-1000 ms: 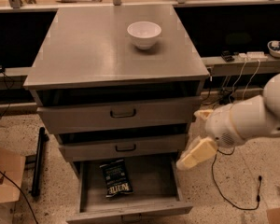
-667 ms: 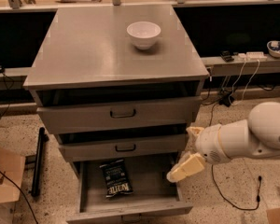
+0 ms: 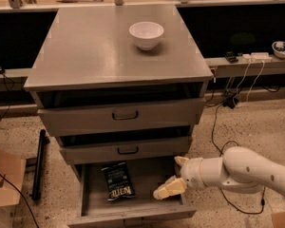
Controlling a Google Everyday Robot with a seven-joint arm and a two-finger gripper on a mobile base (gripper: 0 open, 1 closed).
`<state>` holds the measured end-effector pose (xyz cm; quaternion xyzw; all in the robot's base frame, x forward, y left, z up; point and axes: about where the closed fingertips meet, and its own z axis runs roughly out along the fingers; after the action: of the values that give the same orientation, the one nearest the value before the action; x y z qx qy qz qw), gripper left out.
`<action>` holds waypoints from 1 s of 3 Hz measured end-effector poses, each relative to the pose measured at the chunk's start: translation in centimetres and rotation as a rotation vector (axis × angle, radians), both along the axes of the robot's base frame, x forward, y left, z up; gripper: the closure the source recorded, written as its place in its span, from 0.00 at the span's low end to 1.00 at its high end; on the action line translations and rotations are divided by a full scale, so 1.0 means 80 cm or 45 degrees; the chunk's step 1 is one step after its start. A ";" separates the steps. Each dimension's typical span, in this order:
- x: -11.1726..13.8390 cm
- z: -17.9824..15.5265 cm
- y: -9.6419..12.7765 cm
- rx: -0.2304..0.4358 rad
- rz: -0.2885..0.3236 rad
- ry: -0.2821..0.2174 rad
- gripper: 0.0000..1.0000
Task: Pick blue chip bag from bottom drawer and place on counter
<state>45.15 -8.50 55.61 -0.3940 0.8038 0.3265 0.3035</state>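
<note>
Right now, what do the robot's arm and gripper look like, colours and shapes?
The arm is smooth white, built of rounded tubular segments with a few small dark dots. The gripper, over the right side of the bottom drawer, has two blunt cream fingers. No cables show on it.

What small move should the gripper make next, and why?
Probably ease the gripper sideways and down onto the blue chip bag. The bag lies flat in the open bottom drawer, while the open gripper hangs at the drawer's other side, not touching it.
</note>
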 end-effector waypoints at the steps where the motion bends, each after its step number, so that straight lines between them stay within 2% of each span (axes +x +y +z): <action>1: -0.006 -0.025 0.007 0.033 0.000 0.046 0.00; 2: 0.002 -0.055 0.033 0.071 -0.002 0.107 0.00; 3: 0.022 -0.148 0.095 0.067 0.056 0.182 0.00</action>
<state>46.93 -0.92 43.76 -0.3790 0.8058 0.3813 0.2483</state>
